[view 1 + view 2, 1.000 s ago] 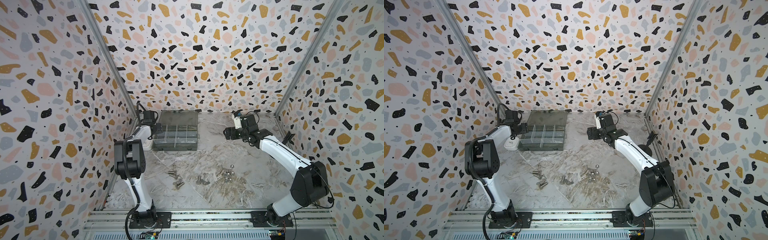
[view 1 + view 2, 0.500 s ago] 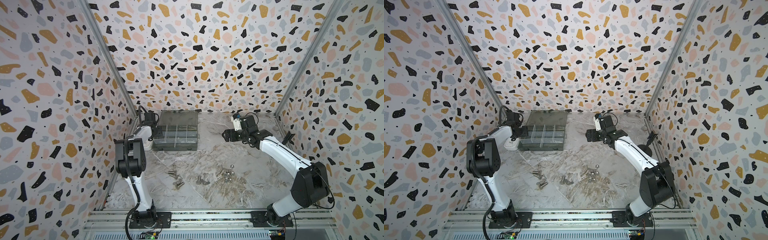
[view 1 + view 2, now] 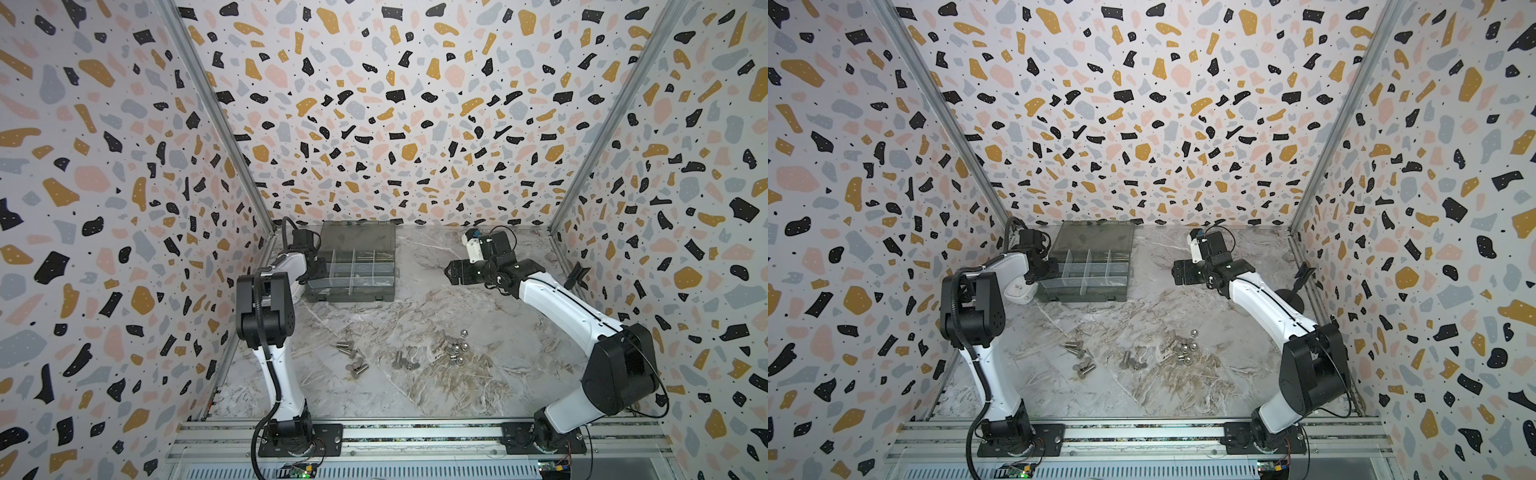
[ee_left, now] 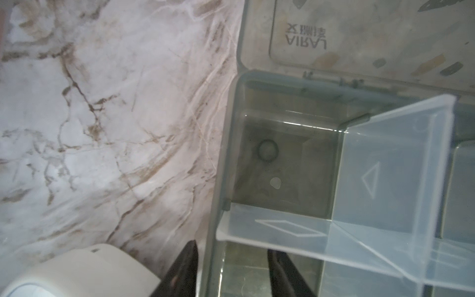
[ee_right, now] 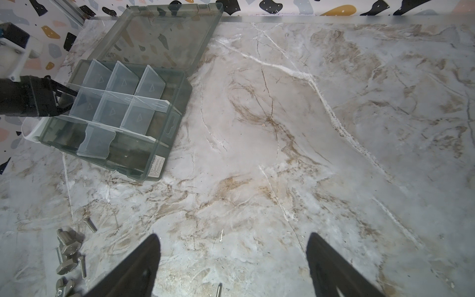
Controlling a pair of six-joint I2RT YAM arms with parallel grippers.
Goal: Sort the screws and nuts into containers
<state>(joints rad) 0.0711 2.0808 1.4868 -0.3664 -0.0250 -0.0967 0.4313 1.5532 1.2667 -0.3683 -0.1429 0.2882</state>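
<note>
Writing: embossed lettering (image 4: 305,42) on the lid (image 4: 385,30) of the organiser box (image 4: 218,159), seen reversed thru the plastic. It reads approx "AIRAJ" as shown, w/ a row of CJK-type chars next to it, not legible. White sticker (image 5: 157,167) on a front corner of the box, fine print too small to read. Clear dividers (image 5: 113,110) each carry an embossed triangle.

Materials: box is translucent smoky-grey plastic, rectangular w/ rounded corners. Lid is hinged open, lying back toward the table's far edge. Dividers are thin frosted-clear sheets that cut the box into small rectangular containers (image 4: 282,164); one floor has a round moulded ring. Table (image 3: 457,299) is marble-look, white/grey w/ brown veins. White case (image 3: 1017,291), smooth w/ rounded corners, sits just beside the box's left end.

Box is at the table's far left corner in both top views. Screws (image 3: 351,355) are shiny silver metal w/ cyl shafts, and the right wrist view shows hex heads. They lie loose mid-table toward the near edge. Nuts (image 3: 455,351) are shiny and domed, in a small cluster right of the screws. A winged nut (image 5: 63,284) lies by the screws. All are well apart from the box.

Left hand (image 4: 231,246) has black fingers, partly open. It straddles the box's left end wall, one finger outside and one inside a container, gripping nothing. Right hand (image 5: 233,234) is spread wide and empty, above bare table right of the box.
</note>
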